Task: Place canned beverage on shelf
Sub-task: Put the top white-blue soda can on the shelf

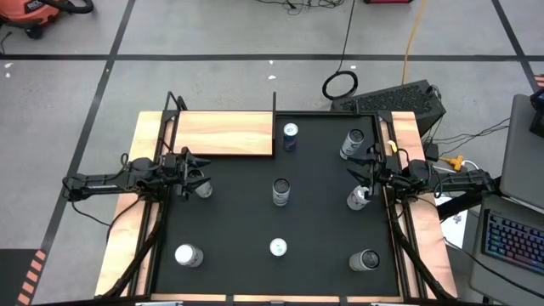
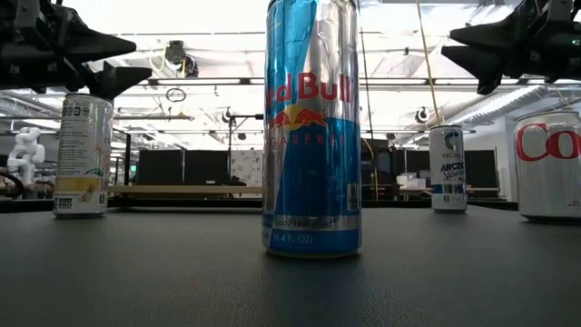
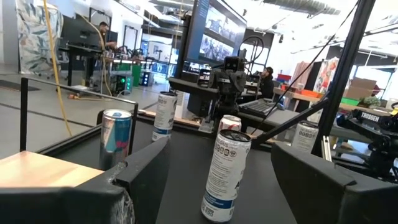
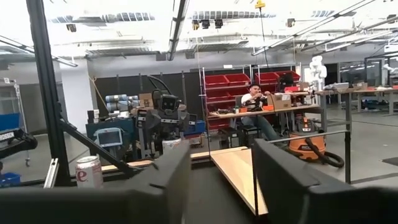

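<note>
Left gripper point(image 1: 189, 174) jaws wide, empty, over can point(image 1: 201, 188) near mat's left edge; right gripper point(image 1: 367, 176) part-open, empty. Can rigid, slick, likely light: grasp mid-body. Shelf point(image 1: 224, 133) bare.

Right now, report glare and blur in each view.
Low view: ceiling lights blow out behind the Red Bull can, grippers in silhouette. High view: evenly lit, black mat dark. Left wrist view: own fingers blurred. Right wrist view: ceiling glare, fingers soft.
</note>
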